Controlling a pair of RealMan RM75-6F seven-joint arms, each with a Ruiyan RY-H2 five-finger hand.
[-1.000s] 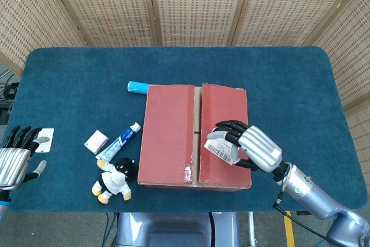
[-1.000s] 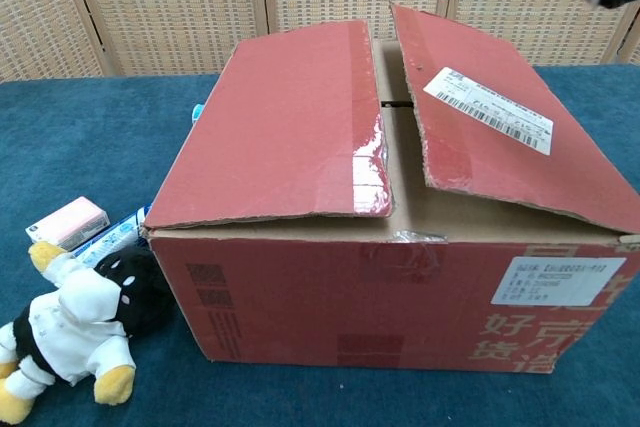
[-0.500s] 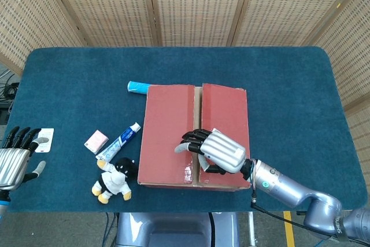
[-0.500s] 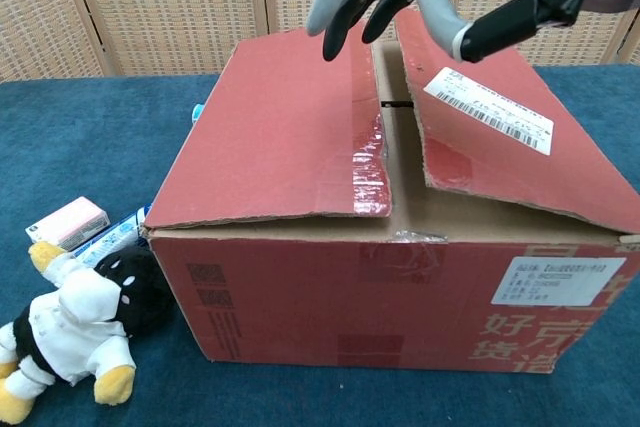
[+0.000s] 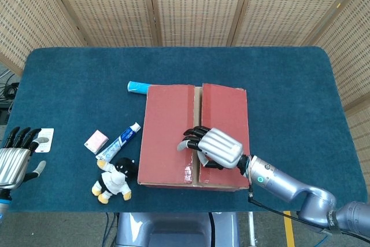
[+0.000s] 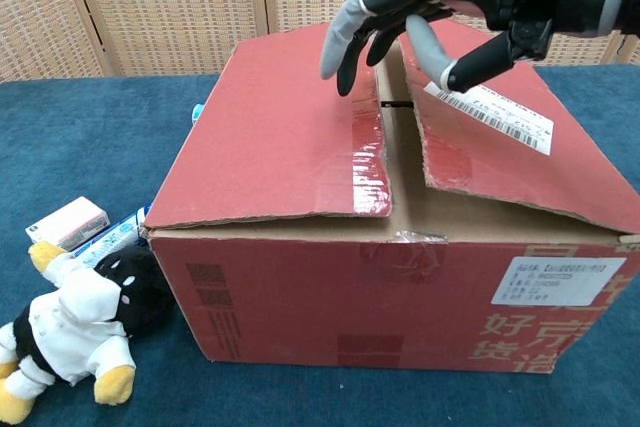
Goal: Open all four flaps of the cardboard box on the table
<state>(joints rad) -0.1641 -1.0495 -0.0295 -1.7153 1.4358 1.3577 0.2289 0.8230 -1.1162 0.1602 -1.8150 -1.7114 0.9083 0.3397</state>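
The red-brown cardboard box [image 5: 195, 137] [image 6: 400, 247] stands mid-table with its two top flaps lying nearly flat, a narrow seam between them. The right flap [image 6: 490, 127], bearing a white barcode label, sits slightly raised. My right hand [image 5: 213, 147] [image 6: 420, 22] hovers over the seam near the box's front edge, fingers curled and pointing toward the left flap [image 6: 285, 137], holding nothing. My left hand [image 5: 14, 160] hovers open at the table's left front edge, far from the box.
A toothpaste tube [image 5: 118, 142], a pink eraser-like block [image 5: 96, 142] and a small plush toy [image 5: 114, 181] [image 6: 75, 332] lie left of the box. A blue tube [image 5: 137, 88] pokes out behind the box. A white card [image 5: 45, 140] lies near my left hand.
My right hand swung left from over the right flap's label to the seam, then lowered a little toward the flaps. The left hand stayed still.
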